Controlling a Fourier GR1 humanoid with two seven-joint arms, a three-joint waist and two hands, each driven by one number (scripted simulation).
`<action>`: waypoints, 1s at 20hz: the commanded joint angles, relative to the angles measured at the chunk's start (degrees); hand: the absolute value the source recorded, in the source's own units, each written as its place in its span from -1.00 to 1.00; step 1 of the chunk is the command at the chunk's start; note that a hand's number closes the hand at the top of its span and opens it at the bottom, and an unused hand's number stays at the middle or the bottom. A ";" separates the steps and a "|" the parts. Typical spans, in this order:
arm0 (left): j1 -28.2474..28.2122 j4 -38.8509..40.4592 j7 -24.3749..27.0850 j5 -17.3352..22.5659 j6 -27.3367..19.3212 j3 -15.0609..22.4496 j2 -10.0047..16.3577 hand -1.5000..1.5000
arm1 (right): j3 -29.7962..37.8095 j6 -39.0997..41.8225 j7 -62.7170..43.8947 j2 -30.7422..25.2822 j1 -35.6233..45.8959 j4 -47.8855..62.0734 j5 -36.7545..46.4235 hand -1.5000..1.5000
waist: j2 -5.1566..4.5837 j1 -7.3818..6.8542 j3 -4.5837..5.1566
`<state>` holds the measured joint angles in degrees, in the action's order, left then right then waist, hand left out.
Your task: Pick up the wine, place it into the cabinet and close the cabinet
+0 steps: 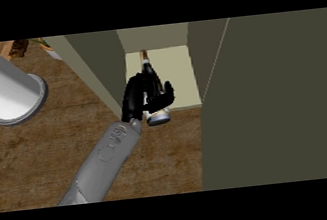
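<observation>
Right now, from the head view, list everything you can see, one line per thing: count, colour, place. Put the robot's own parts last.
wine bottle: one, dark with a pale base, at the cabinet's opening, neck pointing inward
cabinet: one, olive green, top centre, open, with a cream shelf inside
cabinet door: one, dark olive, fills the view's right
cylinder: one, white on a grey base, upper left on the counter
counter: one, brown wood
plant: one, green, top left, mostly cut off
forearm: one, grey, rising from the lower edge
left hand: one, black, curled round the wine bottle
</observation>
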<state>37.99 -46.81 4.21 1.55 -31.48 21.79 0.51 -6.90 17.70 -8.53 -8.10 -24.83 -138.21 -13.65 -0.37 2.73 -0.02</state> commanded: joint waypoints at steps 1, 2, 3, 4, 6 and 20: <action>7.29 9.55 0.07 2.10 -3.66 1.35 -0.48 1.00 | -1.87 0.45 -2.92 0.15 -2.85 -6.78 -4.94 -1.00 | -0.17 0.80 0.08; 9.17 11.69 -0.26 2.05 -2.50 -0.37 -0.49 1.00 | 0.18 -1.17 -4.81 0.20 1.00 -5.89 -7.89 -1.00 | -0.38 0.37 0.09; 7.64 12.40 1.73 2.69 -3.78 1.95 -0.49 1.00 | 1.41 0.06 -3.24 -0.23 -2.25 -6.83 -8.00 -1.00 | -0.18 0.66 0.07; 7.93 14.17 3.15 4.68 -3.99 2.10 -0.49 1.00 | -0.33 -0.29 -2.31 0.98 -0.67 -4.66 -5.41 -1.00 | -0.25 0.48 0.08; 9.02 17.31 3.53 6.24 -4.82 1.46 -0.50 1.00 | 0.42 2.53 -0.98 -0.60 -3.44 -5.76 -7.16 -1.00 | -0.41 1.84 0.08; 16.29 31.98 13.99 10.89 -3.41 -7.65 -0.51 1.00 | -0.58 2.31 -1.70 0.49 -1.80 -3.32 -6.84 -1.00 | -1.12 2.31 0.17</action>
<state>52.62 -17.41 15.38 10.82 -35.26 16.08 0.02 -7.24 19.85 -8.08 -7.34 -25.21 -137.49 -15.65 -1.28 4.58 0.13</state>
